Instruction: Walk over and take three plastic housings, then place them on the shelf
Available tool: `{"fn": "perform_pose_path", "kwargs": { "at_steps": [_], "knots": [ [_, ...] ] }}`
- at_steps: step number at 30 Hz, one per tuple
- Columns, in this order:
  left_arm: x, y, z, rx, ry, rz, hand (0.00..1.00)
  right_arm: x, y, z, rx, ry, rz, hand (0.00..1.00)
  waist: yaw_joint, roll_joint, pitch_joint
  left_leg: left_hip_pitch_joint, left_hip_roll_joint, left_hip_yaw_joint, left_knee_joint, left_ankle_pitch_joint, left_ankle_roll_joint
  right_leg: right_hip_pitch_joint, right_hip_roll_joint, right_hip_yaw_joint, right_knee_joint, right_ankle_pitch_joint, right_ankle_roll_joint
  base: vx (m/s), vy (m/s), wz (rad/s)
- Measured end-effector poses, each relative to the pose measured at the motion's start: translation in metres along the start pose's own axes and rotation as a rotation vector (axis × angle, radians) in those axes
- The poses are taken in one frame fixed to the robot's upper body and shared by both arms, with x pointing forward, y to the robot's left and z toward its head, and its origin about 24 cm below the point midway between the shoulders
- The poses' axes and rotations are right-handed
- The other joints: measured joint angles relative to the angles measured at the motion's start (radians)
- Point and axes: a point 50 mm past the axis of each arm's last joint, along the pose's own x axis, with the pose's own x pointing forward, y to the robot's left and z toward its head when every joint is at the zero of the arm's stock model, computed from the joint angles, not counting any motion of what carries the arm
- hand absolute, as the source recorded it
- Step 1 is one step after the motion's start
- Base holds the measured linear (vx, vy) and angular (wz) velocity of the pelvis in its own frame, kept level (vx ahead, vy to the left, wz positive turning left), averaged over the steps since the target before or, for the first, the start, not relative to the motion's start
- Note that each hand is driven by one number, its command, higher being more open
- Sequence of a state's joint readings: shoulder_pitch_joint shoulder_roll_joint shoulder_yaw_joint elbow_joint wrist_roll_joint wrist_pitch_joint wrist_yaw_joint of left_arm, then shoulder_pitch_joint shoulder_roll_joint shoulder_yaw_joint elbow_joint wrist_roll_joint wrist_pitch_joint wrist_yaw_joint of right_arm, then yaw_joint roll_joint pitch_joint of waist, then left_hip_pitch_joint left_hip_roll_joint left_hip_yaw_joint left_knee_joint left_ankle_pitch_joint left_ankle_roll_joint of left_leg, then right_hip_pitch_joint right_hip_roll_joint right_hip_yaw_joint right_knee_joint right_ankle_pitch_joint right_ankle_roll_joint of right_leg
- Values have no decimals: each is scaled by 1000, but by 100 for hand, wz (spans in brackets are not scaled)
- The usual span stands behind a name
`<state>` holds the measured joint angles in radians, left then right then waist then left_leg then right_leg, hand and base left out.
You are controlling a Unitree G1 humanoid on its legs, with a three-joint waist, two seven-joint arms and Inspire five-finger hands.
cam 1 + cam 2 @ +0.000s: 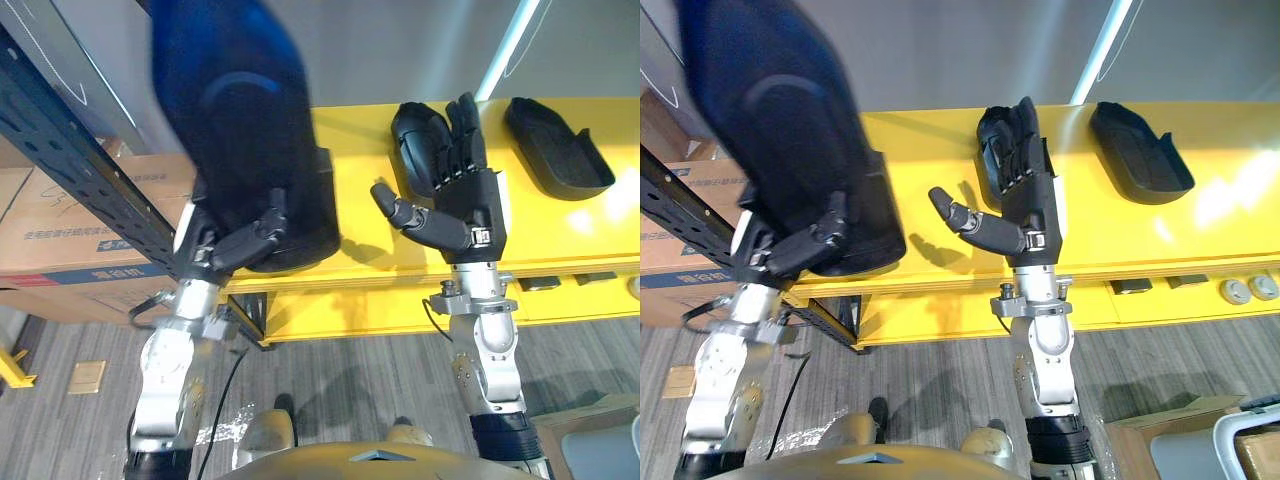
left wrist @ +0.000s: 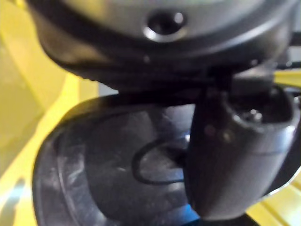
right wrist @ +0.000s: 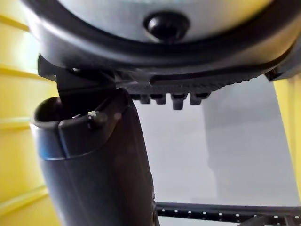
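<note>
My left hand (image 1: 235, 245) is shut on a large dark plastic housing (image 1: 240, 130), thumb (image 2: 235, 155) pressed against its hollow side (image 2: 108, 174). It hangs over the left end of the yellow shelf (image 1: 570, 230). A second dark housing (image 1: 415, 135) lies on the shelf's middle. My right hand (image 1: 465, 195) is open, its straight fingers reaching over that housing's right side and its thumb spread out to the left. Whether they touch is unclear. A third housing (image 1: 558, 145) lies hollow side up at the shelf's right.
A dark blue perforated rack upright (image 1: 70, 160) slants across the left, with cardboard boxes (image 1: 70, 230) behind it. Small round parts (image 1: 1250, 290) sit on the shelf's lower ledge at right. A cardboard box (image 1: 1180, 440) stands on the floor at lower right.
</note>
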<state>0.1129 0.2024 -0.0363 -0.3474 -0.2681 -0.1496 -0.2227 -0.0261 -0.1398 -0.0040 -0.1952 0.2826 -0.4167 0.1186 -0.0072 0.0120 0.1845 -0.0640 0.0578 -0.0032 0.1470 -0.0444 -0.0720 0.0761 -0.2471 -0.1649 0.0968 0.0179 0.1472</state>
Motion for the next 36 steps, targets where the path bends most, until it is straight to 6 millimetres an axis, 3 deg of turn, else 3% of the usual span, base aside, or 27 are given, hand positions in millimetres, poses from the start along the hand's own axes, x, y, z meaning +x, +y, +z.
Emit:
{"fn": "perform_pose_path", "kwargs": {
  "at_steps": [6,10,12,15,20,24,31,36],
  "knots": [
    [3,-12,-6,-19,45,-58,0,12,-10,14,-53,-62,30,100,-21,19,10,2,23,-9,-72,57,-22,-27,24,3,8,-25,-37,-41,-43,7],
    [18,-9,-5,-7,51,-52,0,20,-5,22,-46,-98,65,100,-23,25,14,6,29,-7,-155,124,-40,-58,27,13,22,-94,-11,-112,-75,4],
    [25,-7,-7,-4,71,-31,0,24,-3,22,-42,-96,82,100,-25,45,29,28,45,-5,-189,145,-46,-63,42,17,36,-102,-23,-140,-83,-9],
    [40,5,-17,32,134,30,0,25,-1,20,-53,-62,145,100,-28,57,37,37,61,17,-214,167,-50,-92,57,41,54,-102,-24,-105,-34,-22],
    [50,37,-31,113,226,169,0,27,6,17,2,-12,267,100,-51,46,50,33,59,42,-224,181,-49,-136,54,76,88,-96,-14,-47,6,-18],
    [61,54,-17,148,174,258,0,26,19,12,19,18,382,100,-52,48,71,24,51,40,-223,187,-49,-170,46,86,135,-112,-11,-20,-15,-1],
    [73,65,-11,120,148,308,0,38,40,14,37,8,494,100,-58,66,129,7,20,23,-219,199,-42,-221,9,86,231,-160,-4,-47,-10,10],
    [84,71,4,50,82,328,0,41,53,8,57,54,564,100,-59,68,179,-31,12,18,-195,203,-41,-265,-2,88,278,-168,-5,-54,-15,6]
  ]
}}
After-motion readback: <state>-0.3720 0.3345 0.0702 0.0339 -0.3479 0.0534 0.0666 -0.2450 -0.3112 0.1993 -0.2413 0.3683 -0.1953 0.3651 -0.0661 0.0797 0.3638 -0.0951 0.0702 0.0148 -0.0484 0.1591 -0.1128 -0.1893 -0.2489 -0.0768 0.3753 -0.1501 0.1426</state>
